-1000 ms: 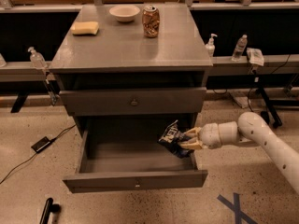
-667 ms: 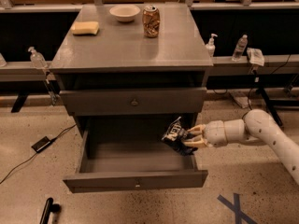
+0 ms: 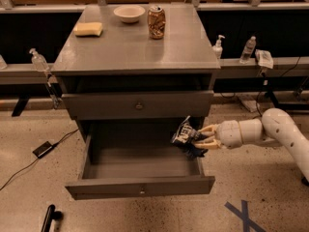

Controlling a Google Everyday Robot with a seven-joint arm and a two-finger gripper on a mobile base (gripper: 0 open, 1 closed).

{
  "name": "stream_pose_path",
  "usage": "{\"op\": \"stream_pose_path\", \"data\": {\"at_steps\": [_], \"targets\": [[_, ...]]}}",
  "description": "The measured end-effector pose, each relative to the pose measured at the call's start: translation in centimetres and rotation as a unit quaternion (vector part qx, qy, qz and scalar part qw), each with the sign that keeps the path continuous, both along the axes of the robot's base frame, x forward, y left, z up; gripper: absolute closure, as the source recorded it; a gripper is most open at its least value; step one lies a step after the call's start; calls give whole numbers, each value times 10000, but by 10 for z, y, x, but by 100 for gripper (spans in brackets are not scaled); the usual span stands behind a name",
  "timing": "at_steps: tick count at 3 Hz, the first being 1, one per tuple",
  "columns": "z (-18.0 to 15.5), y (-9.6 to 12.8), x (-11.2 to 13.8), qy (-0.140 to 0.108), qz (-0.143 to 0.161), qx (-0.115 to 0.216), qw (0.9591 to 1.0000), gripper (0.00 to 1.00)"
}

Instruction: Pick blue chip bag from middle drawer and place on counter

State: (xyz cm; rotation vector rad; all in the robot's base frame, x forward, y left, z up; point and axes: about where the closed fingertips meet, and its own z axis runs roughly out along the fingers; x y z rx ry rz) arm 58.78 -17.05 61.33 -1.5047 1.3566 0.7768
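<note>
The blue chip bag [image 3: 185, 135] is dark navy with white lettering and hangs in my gripper [image 3: 205, 137] over the right side of the open middle drawer [image 3: 140, 187]. My white arm reaches in from the right, and the gripper's tan fingers [image 3: 208, 128] are shut on the bag's right end. The bag is lifted off the drawer floor, near the drawer's right wall. The grey counter [image 3: 130, 47] is above, over the closed upper drawer [image 3: 137, 105].
On the counter stand a tan soda can [image 3: 156, 22], a white bowl [image 3: 129, 13] and a yellow sponge [image 3: 89, 29]. Bottles [image 3: 248, 50] sit on the side ledges. A cable and black box [image 3: 43, 149] lie on the floor at left.
My gripper has lifted the blue chip bag slightly up and to the right, higher above the drawer floor. The drawer has stayed open.
</note>
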Motion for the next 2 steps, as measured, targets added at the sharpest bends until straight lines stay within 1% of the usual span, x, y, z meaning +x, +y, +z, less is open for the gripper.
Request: {"op": "stream_pose_path", "data": {"at_steps": [1,2], "targets": [[28,0,12,-279,-17,229,9993,100],[85,-6,30,-875,-145,233,9958,100]]}}
